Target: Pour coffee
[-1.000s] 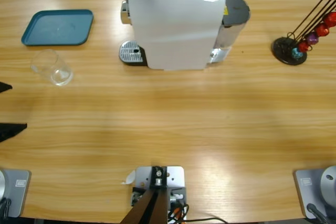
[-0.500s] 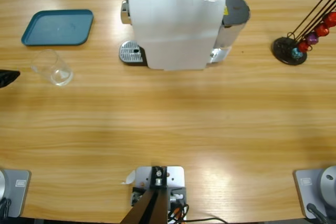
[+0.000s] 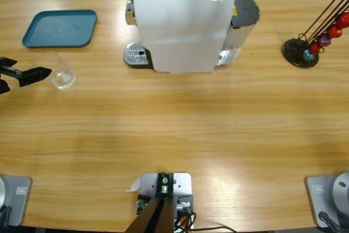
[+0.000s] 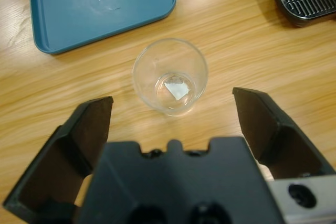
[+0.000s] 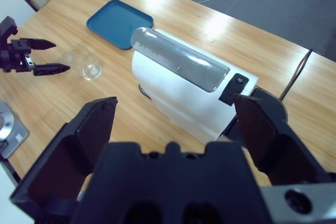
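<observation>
Glass cup (image 3: 57,70): clear, empty, upright near the bench's left edge, just below the blue tray (image 3: 60,28).
Left hand (image 4: 176,109): jaws spread wide, cup between and ahead of them, not touching.
Right hand (image 5: 176,116): open, raised high over the coffee machine (image 3: 182,23).
Risk: an off-centre close likely tips or skids the light cup; hard squeezing may crack it.

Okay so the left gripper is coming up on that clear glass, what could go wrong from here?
Two risks, both guesses. The left gripper is open with the empty clear glass cup just ahead, not yet between the jaws; a jaw tip could nudge the light cup and tip it or slide it toward the teal plastic tray. Also, clear smooth glass may slip if gripped off-centre on the way to the round metal drip grate.
</observation>
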Tool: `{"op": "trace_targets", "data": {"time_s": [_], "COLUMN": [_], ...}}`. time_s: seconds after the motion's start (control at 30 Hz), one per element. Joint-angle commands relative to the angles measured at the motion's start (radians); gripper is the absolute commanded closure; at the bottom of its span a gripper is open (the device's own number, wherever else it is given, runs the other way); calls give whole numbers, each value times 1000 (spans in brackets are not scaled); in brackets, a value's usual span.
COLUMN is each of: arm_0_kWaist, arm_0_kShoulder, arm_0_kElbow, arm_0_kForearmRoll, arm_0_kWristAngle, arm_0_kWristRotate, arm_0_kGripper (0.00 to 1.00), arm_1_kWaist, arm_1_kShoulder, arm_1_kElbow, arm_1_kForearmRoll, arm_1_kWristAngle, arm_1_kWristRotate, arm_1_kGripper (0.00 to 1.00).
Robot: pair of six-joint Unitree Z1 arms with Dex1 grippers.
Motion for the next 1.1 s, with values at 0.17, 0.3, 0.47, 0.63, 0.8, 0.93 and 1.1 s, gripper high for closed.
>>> {"op": "trace_targets", "data": {"time_s": [0.17,0.3,0.47,0.63,0.8,0.93,1.1], "arm_0_kWaist": [34,44,56,78,109,110,105], "arm_0_kShoulder": [173,250,296,312,308,302,284], "arm_0_kElbow": [33,26,24,29,35,36,41], "arm_0_kForearmRoll": [-128,-171,-192,-191,-191,-191,-192], "arm_0_kWristAngle": [-21,-25,-39,-102,-112,-113,-115], "arm_0_kWristRotate": [36,42,43,61,74,75,85], "arm_0_kGripper": [0,0,0,133,563,603,990], "arm_1_kWaist": [-44,-55,-65,-71,-71,-71,-71], "arm_1_kShoulder": [82,95,98,114,114,110,100], "arm_1_kElbow": [42,44,71,74,94,103,119], "arm_1_kForearmRoll": [-40,-58,-85,-113,-129,-132,-139], "arm_1_kWristAngle": [45,53,62,80,91,93,94], "arm_1_kWristRotate": [16,17,28,37,47,54,60], "arm_1_kGripper": [0,0,0,0,0,0,0]}}
